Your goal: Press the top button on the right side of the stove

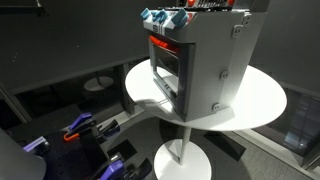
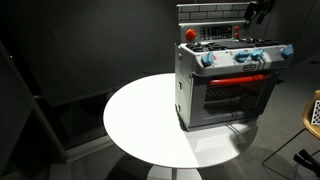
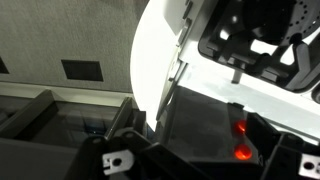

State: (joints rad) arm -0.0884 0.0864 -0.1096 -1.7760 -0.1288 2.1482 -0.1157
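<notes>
The stove (image 1: 200, 70) (image 2: 225, 85) is a small grey toy oven with a dark front window and blue knobs (image 2: 245, 55). It stands on a round white table (image 1: 260, 105) (image 2: 140, 120). Its plain grey side panel faces the camera in an exterior view. The top button (image 1: 238, 30) is the upper of two red buttons at the right of the stove's upright control panel. My gripper (image 2: 258, 10) hangs above and behind the stove, apart from the panel. In the wrist view its fingers (image 3: 210, 165) sit wide apart, open and empty, over the stove's control panel with its two red buttons.
The table's edge (image 3: 150, 60) and its pedestal (image 1: 178, 150) show. Purple and orange tools (image 1: 80, 128) sit on a dark bench beside the table. A wooden piece of furniture (image 2: 312, 112) stands at the frame's right edge.
</notes>
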